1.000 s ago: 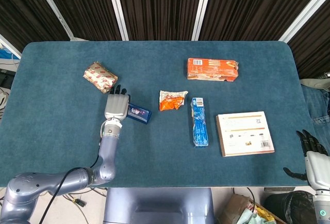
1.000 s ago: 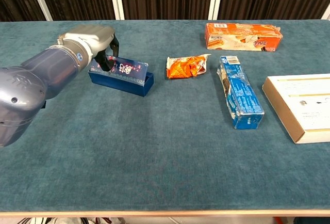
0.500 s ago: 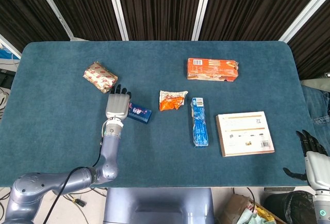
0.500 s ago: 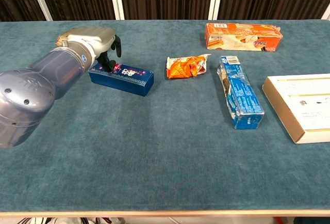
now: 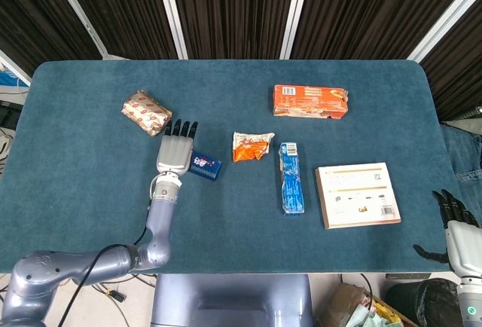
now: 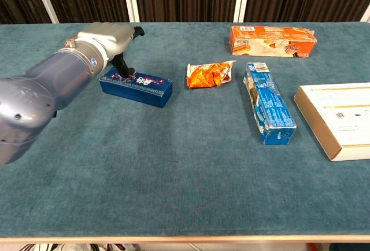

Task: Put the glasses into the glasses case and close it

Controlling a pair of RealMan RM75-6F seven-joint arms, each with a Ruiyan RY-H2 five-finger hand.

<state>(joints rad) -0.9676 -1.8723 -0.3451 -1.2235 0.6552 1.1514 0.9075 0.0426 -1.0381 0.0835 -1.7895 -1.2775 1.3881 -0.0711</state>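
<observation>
The dark blue glasses case (image 6: 136,87) lies shut on the teal table (image 6: 173,164), left of centre; its right end shows as the case (image 5: 205,166) in the head view. No glasses are visible. My left hand (image 5: 175,152) is over the case's left end, fingers spread flat toward the back. In the chest view the left hand (image 6: 110,41) has a dark fingertip (image 6: 126,69) touching the lid. My right hand (image 5: 454,218) hangs off the table's right front corner, fingers apart, holding nothing.
A gold snack pack (image 5: 146,111) lies just behind my left hand. An orange wrapper (image 5: 251,146), a blue carton (image 5: 291,178), an orange box (image 5: 309,101) and a flat white box (image 5: 358,194) lie to the right.
The case lid has gone from open to shut. My left hand shifted slightly right and back, and its fingers spread out over the lid. The right hand has not moved.
</observation>
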